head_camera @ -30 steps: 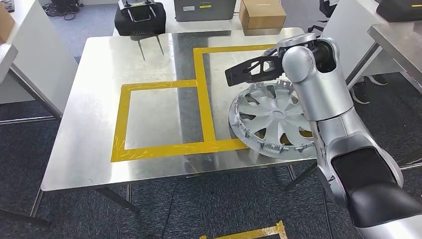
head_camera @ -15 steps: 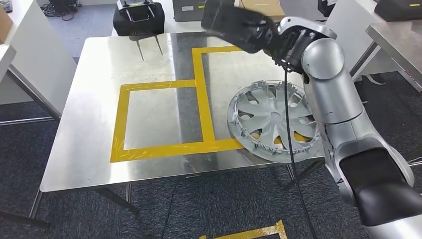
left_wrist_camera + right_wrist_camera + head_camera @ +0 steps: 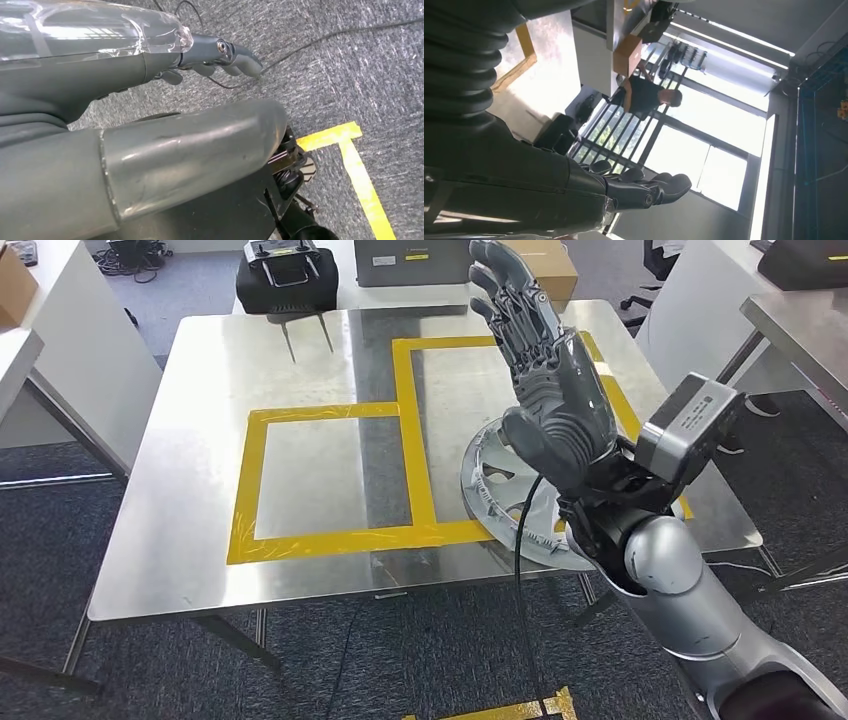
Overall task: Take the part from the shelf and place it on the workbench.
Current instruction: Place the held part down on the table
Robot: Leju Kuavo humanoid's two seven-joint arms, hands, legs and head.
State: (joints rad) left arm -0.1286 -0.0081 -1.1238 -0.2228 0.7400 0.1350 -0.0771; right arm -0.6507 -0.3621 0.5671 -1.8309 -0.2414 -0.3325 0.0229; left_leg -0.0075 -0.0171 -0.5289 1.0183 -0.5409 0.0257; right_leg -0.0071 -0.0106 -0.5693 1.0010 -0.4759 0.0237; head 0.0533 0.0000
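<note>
Stainless steel forms the workbench (image 3: 200, 490), marked with yellow tape rectangles (image 3: 245, 485). Further right, the part (image 3: 495, 490), a silver wheel cover, lies flat on the bench, overlapping the tape. The right hand (image 3: 545, 390) is raised above it, fingers spread, holding nothing. Placement appears complete; the next move is arm withdrawal. The left hand (image 3: 220, 52) hangs over the floor; it is open and empty.
</note>
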